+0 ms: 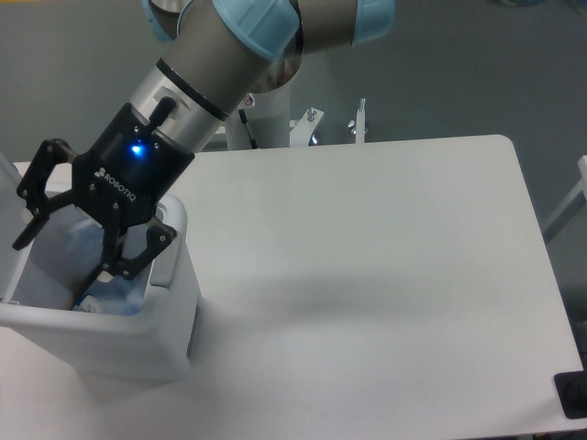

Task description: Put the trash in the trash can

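Note:
The trash can (138, 341) is a white bin at the table's front left, with a grey tab (166, 269) on its right rim. My gripper (59, 260) hangs over the bin's opening, its fingers spread and holding nothing. A pale blue blurred shape inside the bin, below the right finger, looks like the clear plastic bottle (117, 295). It lies apart from the fingers. The crumpled white paper wrapper shows at the bottom of the bin. The arm covers the bin's far rim.
The white table (367, 275) runs right from the bin. The arm's base and metal brackets (312, 128) stand at the table's back edge. A black object (571, 394) sits at the front right corner.

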Motion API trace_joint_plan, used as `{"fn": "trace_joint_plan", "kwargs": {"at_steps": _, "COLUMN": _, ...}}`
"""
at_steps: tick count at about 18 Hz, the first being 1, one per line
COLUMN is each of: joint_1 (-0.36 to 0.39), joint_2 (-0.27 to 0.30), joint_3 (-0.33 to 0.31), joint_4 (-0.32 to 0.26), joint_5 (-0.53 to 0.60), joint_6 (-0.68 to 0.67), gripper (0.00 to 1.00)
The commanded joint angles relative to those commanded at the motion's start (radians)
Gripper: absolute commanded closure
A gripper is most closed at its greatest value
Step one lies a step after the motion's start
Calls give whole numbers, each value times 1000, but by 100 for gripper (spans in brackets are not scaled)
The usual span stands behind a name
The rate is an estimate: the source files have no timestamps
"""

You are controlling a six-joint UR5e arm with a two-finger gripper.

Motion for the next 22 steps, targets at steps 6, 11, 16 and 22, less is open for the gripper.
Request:
{"fn": "trace_joint_plan", "kwargs": {"at_steps": 6, "joint_1": 66, "joint_2": 9, "joint_3": 24, "joint_4": -3, "joint_5": 0, "joint_6": 0, "gripper": 0}}
{"fn": "trace_joint_plan", "kwargs": {"at_steps": 11, "joint_1": 170, "joint_2": -20, "joint_3": 20, "joint_4": -9, "joint_5": 17, "joint_6": 5, "gripper": 0}}
{"fn": "trace_joint_plan", "kwargs": {"at_steps": 16, "joint_1": 267, "joint_2": -52, "joint_3": -73, "joint_4": -14, "joint_5": 153, "joint_6": 133, "gripper": 0}}
{"fn": "trace_joint_plan", "kwargs": {"at_steps": 22, "joint_1": 390, "joint_2": -64, "joint_3": -127, "joint_4": -58, "joint_5": 163, "joint_6": 300, "gripper": 0}}
